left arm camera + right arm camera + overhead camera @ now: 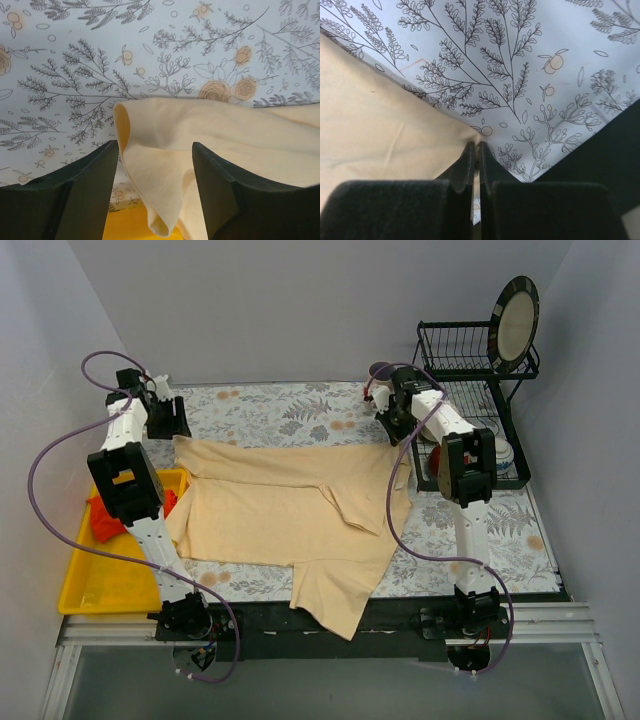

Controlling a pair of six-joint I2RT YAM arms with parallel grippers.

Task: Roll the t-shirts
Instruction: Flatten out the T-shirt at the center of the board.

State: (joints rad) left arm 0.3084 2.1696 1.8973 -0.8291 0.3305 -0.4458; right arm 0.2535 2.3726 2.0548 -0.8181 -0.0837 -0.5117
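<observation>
- We judge this the opening step: taking the cream t-shirt, spread on the table, at its 2 far corners.
- The left gripper has its jaws apart above the shirt's far left corner.
- The right gripper has its jaws together at the hem; we cannot tell if it pinches cloth.
- Next, the left should close, then both pull evenly.
</observation>
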